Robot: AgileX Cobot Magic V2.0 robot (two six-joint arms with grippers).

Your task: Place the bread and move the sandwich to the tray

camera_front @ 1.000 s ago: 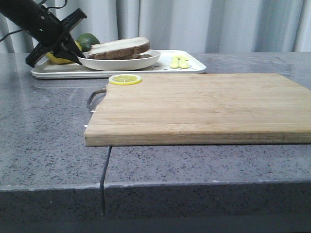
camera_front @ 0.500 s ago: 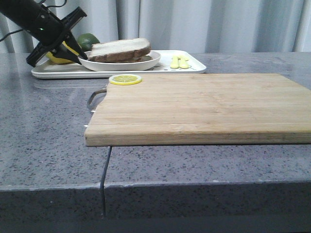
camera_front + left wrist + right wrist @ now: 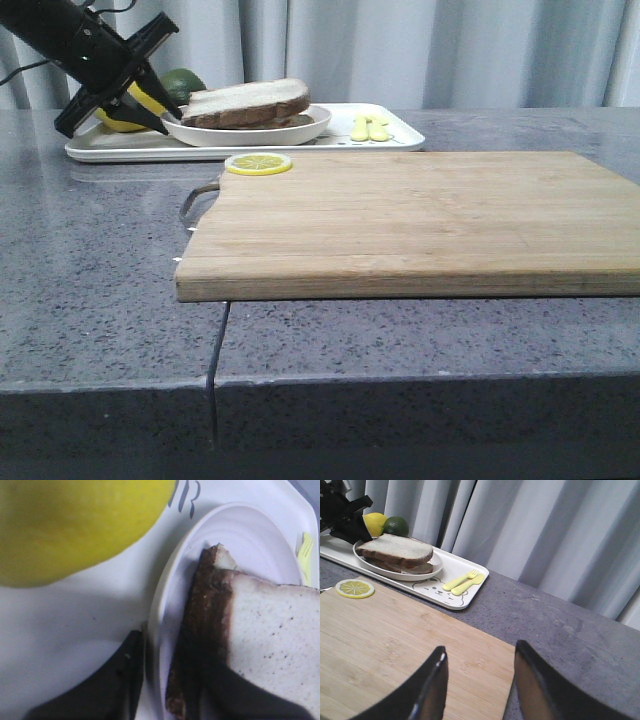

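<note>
The sandwich, brown-crusted sliced bread stacked in layers with a pale white top slice, lies flat on a round white plate, and that plate rests on the flat white rectangular tray with rounded raised rim at the far left of the grey speckled stone table. In the front view the sandwich's long axis runs left to right, roughly parallel to the tray's long side; in the right wrist view one crust edge faces the black left gripper. No egg is discernible between the slices in any view. The left gripper sits at the plate's left rim with its jaws parted: in the left wrist view one black finger lies outside the plate rim on the tray surface, while the other lies inside, over the sandwich's dark crust. Whether the fingers actually press the rim cannot be told. A yellow lemon and a dark green lime sit on the tray just beside that gripper, and a pale yellow fork and spoon lie on the tray's other end. The right gripper hovers above the bare light wooden cutting board, jaws about half open and holding nothing. A round lemon slice rests on the board's far left corner.
</note>
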